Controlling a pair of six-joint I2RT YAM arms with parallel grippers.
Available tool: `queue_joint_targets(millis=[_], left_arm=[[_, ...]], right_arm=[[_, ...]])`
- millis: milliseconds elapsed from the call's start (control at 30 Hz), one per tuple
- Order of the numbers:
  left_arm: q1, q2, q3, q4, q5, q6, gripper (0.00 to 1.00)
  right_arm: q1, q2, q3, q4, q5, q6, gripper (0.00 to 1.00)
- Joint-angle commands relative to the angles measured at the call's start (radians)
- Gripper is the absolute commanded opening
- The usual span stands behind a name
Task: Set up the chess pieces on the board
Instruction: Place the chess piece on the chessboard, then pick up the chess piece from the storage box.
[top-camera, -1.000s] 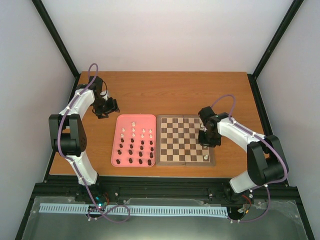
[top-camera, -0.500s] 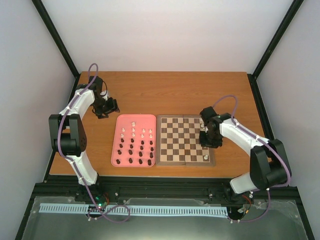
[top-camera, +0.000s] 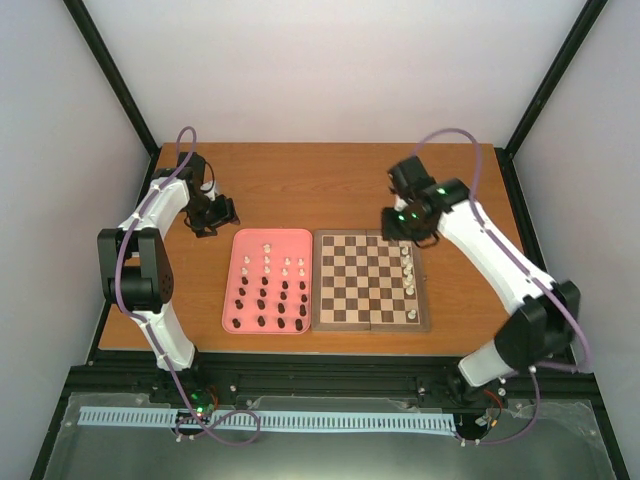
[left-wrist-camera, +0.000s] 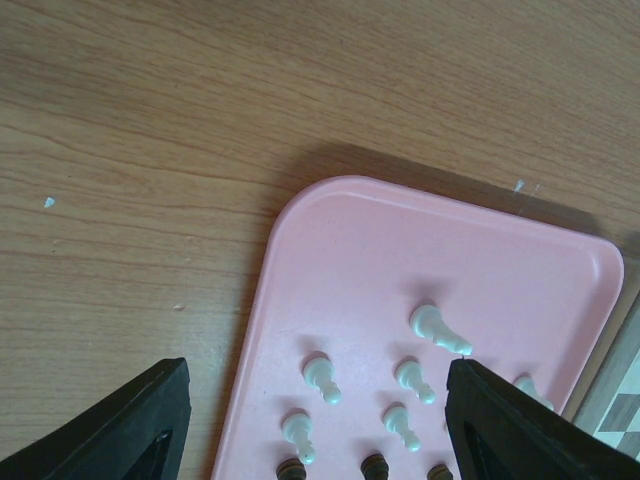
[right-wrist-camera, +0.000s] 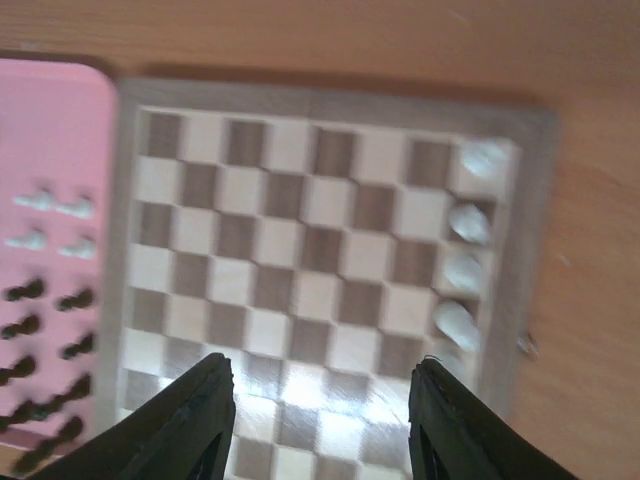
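- Top view: the left arm is folded at the elbow. Its left gripper hangs just beyond the far left corner of a flat pink plastic tray.
- The right arm is stretched up and forward. The right gripper hangs above the far right corner of the square wooden chess board with tan and brown squares.
- Small white chess pieces stand along the right column of the board. Other white ones and the dark brown chess pieces stand in rows in the tray, just left of the board.
- All lies on an orange-brown wooden table, between pale walls and black frame posts.
- Left wrist view: the black fingers stand wide apart and grip nothing, above the rounded corner of the tray.
- Right wrist view, blurred: the fingers are apart and hold nothing, with the board below them.
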Motion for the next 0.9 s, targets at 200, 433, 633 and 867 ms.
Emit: queue_joint_targets(millis=[200,433,633,867], left_arm=[[-0.004,-0.010,0.005,0.010,0.006,-0.015,0.79],[-0.003,0.001,0.003,0.004,0.006,-0.042,0.79],[-0.003,0.007,0.008,0.000,0.007,-0.056,0.79],[-0.003,0.007,-0.009,0.012,0.013,-0.067,0.79]], right_arm=[[0.227,0.558,0.524,0.101,-0.181,-0.155,0.50],[0.299,0.907,0.936,0.058,-0.338,-0.280,0.52],[0.326,1.028,0.994,0.075,-0.426,-0.290,0.56],[0.378,1.085,1.031,0.089,-0.413,-0.317,0.57]])
